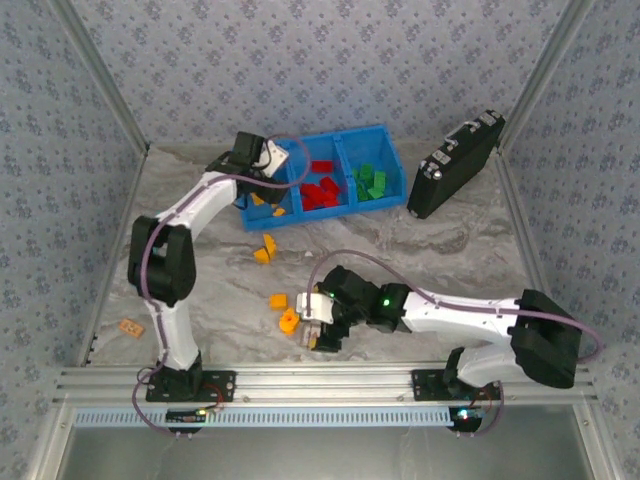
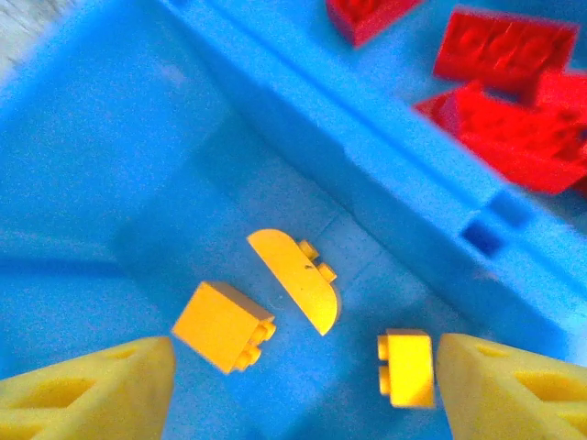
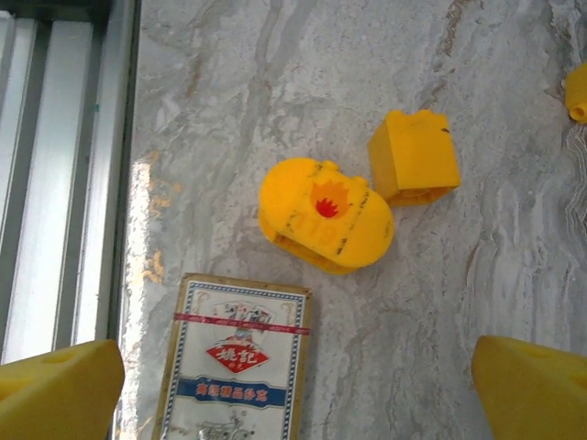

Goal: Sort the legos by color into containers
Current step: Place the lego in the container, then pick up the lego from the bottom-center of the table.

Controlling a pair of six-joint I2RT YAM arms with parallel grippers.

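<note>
My right gripper hangs wide and empty above the rounded yellow plastic lego with a flame mark. I'd centre on it, clear of the patterned card box, before closing. My left gripper, also spread and empty, hovers over the bright blue plastic tray, above its compartment of yellow bricks.

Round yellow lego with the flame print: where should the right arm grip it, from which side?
Probably straight down from above with the open right gripper, jaws across the shorter width of the round yellow lego, on its longer, straighter sides; the ends curve away. The square yellow brick crowds one end, and the card box lies close to one long side.
</note>
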